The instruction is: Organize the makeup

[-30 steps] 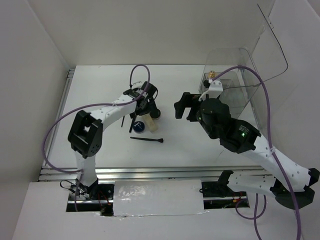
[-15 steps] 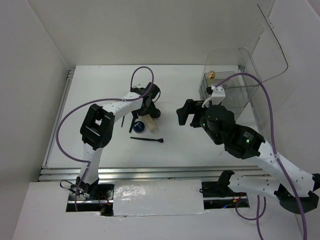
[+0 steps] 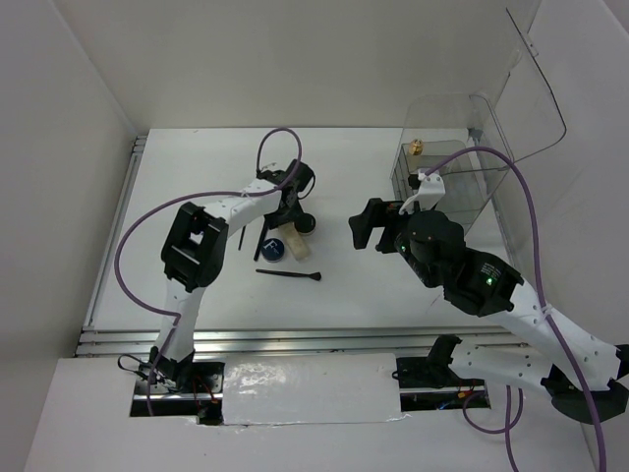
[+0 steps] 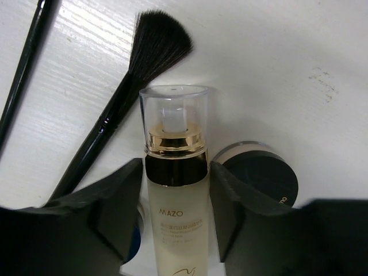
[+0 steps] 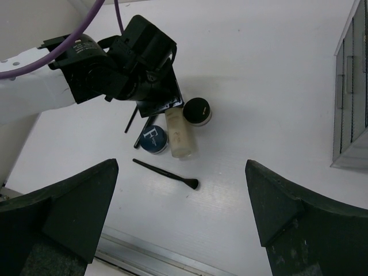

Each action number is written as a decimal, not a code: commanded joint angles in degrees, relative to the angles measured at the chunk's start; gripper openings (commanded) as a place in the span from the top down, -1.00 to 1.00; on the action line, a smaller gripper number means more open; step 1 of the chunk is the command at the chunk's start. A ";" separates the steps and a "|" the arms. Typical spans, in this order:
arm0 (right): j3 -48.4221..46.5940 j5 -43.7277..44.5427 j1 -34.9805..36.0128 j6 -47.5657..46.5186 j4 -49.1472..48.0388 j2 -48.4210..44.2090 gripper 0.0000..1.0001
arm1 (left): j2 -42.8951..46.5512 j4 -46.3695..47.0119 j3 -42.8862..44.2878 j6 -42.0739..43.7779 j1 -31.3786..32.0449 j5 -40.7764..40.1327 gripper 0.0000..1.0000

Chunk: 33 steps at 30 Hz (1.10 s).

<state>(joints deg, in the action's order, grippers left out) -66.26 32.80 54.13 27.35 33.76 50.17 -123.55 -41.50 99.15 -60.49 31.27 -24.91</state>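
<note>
We see the left pincer (image 4: 175, 171) closing on the beige bottle (image 5: 180, 135), which lies flat on the white desk (image 3: 197, 167). In the left wrist view its two black fingers (image 4: 118, 213) stand close to both sides of the bottle at the dark band under the gold collar, not yet tight on it. The clear cap reaches past the fingertips. From above, the cap end is hidden under the pincer and the pale body sticks out toward the near edge. The round black compact (image 4: 261, 175) sits just beside the bottle's neck on the right. The round dark-blue compact (image 5: 153, 140) sits just beside the body on the left, and we cannot tell whether either one touches the bottle. A black fan brush (image 4: 135, 80) lies slanted to the left of the cap, its bristles fanned out just beyond it. A thin black pencil (image 4: 23, 75) lies farther left. A smaller brush (image 3: 290, 275) lies alone across the desk, on the near side of the bottle and the blue compact. The right pincer (image 3: 366, 224) hangs released above the desk, right of the group and apart from it. Its fingers (image 5: 63, 218) are spread wide with nothing between them. The tall clear box (image 3: 462, 147) stands at the far right.
</note>
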 commanded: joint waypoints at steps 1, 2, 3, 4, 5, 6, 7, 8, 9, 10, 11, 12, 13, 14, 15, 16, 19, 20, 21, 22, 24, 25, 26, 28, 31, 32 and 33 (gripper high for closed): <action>-0.71 1.31 0.45 -0.90 -2.29 -0.08 -1.00 | 0.58 -0.87 -3.08 -1.74 0.20 -1.46 -0.28; -0.71 1.22 0.45 -0.81 -2.38 -0.07 -1.00 | 1.72 -0.52 -3.87 -1.82 0.20 -1.55 -0.32; -0.45 1.13 0.45 -0.81 -2.56 -0.07 -0.99 | 2.08 -0.43 -4.92 -2.26 0.11 -1.72 -0.36; -0.45 0.87 0.45 -0.72 -2.82 -0.07 -0.99 | 2.34 -0.25 -5.28 -2.35 -0.06 -1.72 -0.40; -0.36 0.78 0.45 -0.72 -2.91 -0.07 -0.99 | 2.17 -0.17 -5.63 -2.35 -0.07 -1.46 -0.42; -0.19 0.78 0.45 -0.72 -3.00 -0.07 -0.99 | 2.00 0.01 -5.73 -2.35 -0.24 -1.37 -0.43; -0.19 0.86 0.54 -0.64 -3.00 -0.07 -0.99 | 1.21 0.19 -5.73 -2.44 -0.15 -1.20 -0.44; -0.10 0.87 0.45 -0.64 -2.91 -0.16 -0.99 | 0.77 0.36 -5.73 -2.27 -0.24 -0.59 -0.43; -0.19 0.95 0.45 -0.64 -2.91 -0.16 -0.99 | 0.33 0.62 -5.73 -2.09 -0.24 -0.32 -0.32; -0.27 0.95 0.36 -0.64 -2.73 -0.16 -0.99 | -0.37 0.71 -5.64 -2.18 -0.24 -0.14 -0.23; -0.27 1.04 0.45 -0.64 -2.65 -0.16 -0.99 | -0.55 0.89 -5.55 -2.26 -0.15 -0.06 -0.16; -0.27 1.22 0.45 -0.72 -2.56 -0.34 -0.99 | -0.64 1.24 -5.55 -2.18 -0.24 0.47 -0.08; -0.27 1.39 0.45 -0.81 -2.30 -0.34 -0.99 | -0.56 1.50 -5.55 -2.00 -0.15 0.65 -0.01; -0.27 1.57 0.36 -0.81 -2.29 -0.43 -0.99 | -0.38 2.20 -5.38 -1.57 -0.15 0.74 0.09; -0.10 1.92 0.45 -0.81 -2.29 -0.60 -1.00 | -0.03 2.47 -5.46 -1.30 -0.07 1.08 0.27; -0.10 2.01 0.45 -0.90 -2.29 -0.60 -1.00 | 0.76 2.91 -5.38 -0.95 0.11 1.44 0.39; 0.25 2.71 0.45 -0.72 -2.29 -0.69 -1.00 | 3.73 5.10 -5.11 0.98 0.81 1.26 1.00; 0.43 3.06 0.45 -0.72 -2.29 -0.78 -1.00 | 4.80 5.72 -4.94 2.47 1.16 1.00 1.00; 0.43 3.50 0.36 -0.55 -2.12 -1.13 -1.00 | 5.85 7.12 -4.76 3.26 1.51 0.48 1.00; 0.60 4.29 0.28 -0.03 -1.94 -1.39 -1.00 | 8.30 8.35 -4.76 4.58 2.39 0.12 1.00; 1.22 5.08 0.28 0.15 -2.20 -3.31 -1.00 | 11.29 10.99 -5.11 8.71 3.71 -1.02 1.00; 1.48 5.87 0.28 0.24 -2.64 -4.11 -1.00 | 14.53 13.69 -5.20 10.20 4.15 -1.63 1.00; 2.09 6.31 0.28 0.24 -2.91 -6.03 -1.00 | 16.30 15.11 -5.63 13.17 4.59 -3.29 1.00; 2.80 6.58 0.10 -0.28 -4.13 -7.80 -1.00 | 22.10 21.24 -7.12 16.87 5.56 -3.49 1.00; 4.47 6.93 -0.34 -0.64 -5.10 -9.83 -1.00 | 30.53 31.51 -10.71 26.35 5.91 2.29 1.00; 6.04 6.06 -0.51 -0.90 -5.98 -10.87 -1.00 | 32.56 34.26 -12.04 27.61 5.91 7.10 1.00; 7.36 4.83 -0.78 -2.12 -8.94 -11.76 -1.00 | 36.93 36.72 -13.45 28.40 5.91 9.59 1.00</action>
<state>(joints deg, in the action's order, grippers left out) -61.39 37.56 53.93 27.00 31.29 39.92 -96.79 -20.25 87.50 -40.58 37.60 -22.02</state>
